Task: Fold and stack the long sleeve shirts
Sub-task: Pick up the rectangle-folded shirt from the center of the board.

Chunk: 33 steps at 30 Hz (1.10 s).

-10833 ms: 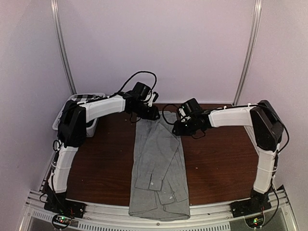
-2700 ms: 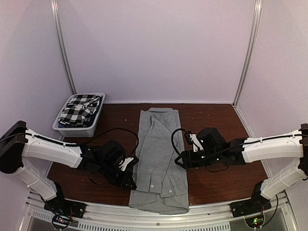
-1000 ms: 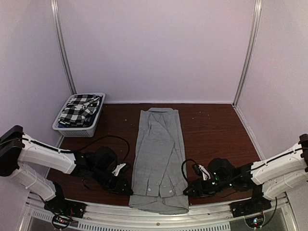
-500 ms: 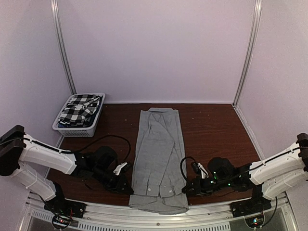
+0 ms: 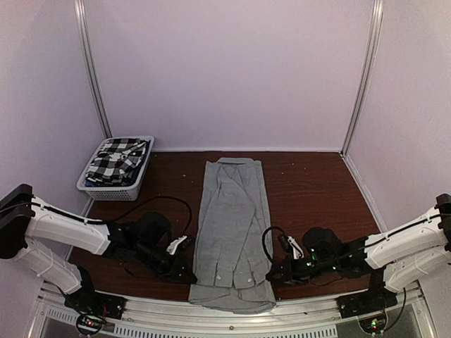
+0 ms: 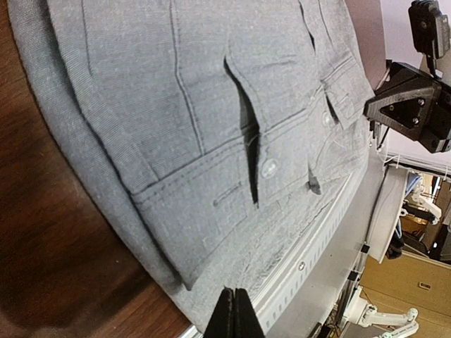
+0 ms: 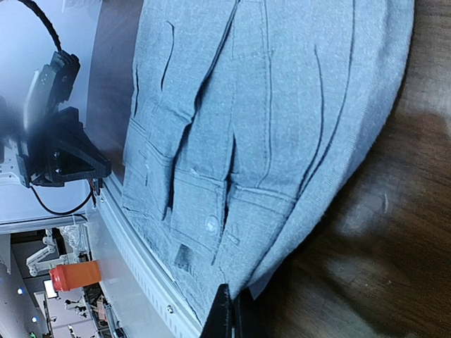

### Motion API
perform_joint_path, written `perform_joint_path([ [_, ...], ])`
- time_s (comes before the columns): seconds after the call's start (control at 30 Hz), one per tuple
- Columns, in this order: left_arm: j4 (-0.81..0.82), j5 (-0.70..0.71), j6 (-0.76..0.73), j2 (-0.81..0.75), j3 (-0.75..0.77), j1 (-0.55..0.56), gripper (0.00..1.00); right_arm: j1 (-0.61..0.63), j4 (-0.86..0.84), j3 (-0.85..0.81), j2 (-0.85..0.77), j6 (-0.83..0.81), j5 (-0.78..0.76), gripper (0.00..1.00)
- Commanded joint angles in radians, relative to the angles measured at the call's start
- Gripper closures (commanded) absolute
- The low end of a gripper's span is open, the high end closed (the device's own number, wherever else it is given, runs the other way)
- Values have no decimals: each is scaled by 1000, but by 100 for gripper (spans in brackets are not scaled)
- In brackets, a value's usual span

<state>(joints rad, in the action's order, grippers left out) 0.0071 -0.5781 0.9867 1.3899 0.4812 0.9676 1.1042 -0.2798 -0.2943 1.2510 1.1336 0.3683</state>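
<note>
The light grey shirt (image 5: 232,218) lies lengthwise in the middle of the table with its sleeves folded in and its hem hanging over the front edge. It also shows in the left wrist view (image 6: 176,105) and the right wrist view (image 7: 282,105). My left gripper (image 5: 189,277) is low at the shirt's near left edge, its jaws shut with the tips at the cloth (image 6: 235,310). My right gripper (image 5: 270,276) is low at the near right edge, also shut (image 7: 230,310). The right jaws pinch the shirt's edge; I see no cloth between the left jaws. The black-and-white checked shirt (image 5: 116,160) lies bunched in the basket.
The white slatted basket (image 5: 106,190) stands at the back left of the brown table (image 5: 317,190). A metal rail (image 5: 225,317) runs along the front edge under the shirt's hem. Walls close in the back and both sides.
Both grippers have come down from the collar end along the shirt's sides to its near corners. In the last second they edged slightly inward. The shirt has not moved.
</note>
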Motion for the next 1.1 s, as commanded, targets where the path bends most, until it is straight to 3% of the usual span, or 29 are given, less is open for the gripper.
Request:
perform_joint_path([
  [0.0,4,-6,2,-32,30,-13,100,-2,55,-57,-31,-40,-38,100],
  [0.1,-56,27,-17,-29,24,-15,92,-5,63,-58,-31,-44,-36,100],
  [0.23,-71,52,-24,-19,18,-15,72,-6,52,-51,-21,-39,-27,100],
  [0.47,-106,80,-56,32,51,-15,58,-4,37,-44,-19,-37,-28,100],
  [0.73,-103,103,-60,87,86,-13,58,-5,15,-30,-16,-28,-28,100],
  [1.07,-78,64,-41,78,93,-13,85,-6,9,-27,-28,-27,-27,100],
])
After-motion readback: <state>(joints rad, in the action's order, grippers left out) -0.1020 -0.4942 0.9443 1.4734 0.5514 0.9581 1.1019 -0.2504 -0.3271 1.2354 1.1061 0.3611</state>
